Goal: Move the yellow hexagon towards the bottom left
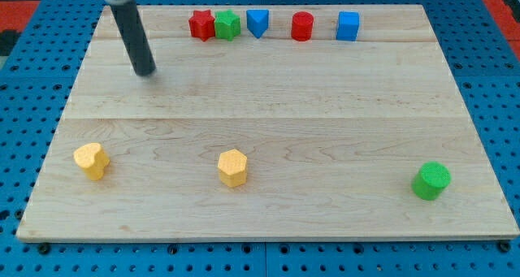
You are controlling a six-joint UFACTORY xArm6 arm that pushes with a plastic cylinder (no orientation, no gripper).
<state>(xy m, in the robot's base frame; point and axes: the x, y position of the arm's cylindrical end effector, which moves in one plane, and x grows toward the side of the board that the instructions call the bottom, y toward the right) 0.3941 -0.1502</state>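
Eight blocks sit on the wooden board (268, 82); the yellow hexagon (232, 167) lies near the view's bottom, left of centre, with a yellow heart-like block (91, 160) well apart toward the view's left; my tip (146, 71) is moving, far off at the upper left, touching nothing and holding nothing, being a bare rod; I judge the risk is an off-centre push from the upper right, which could spin the hexagon aside, or drive it into the yellow heart-like block.
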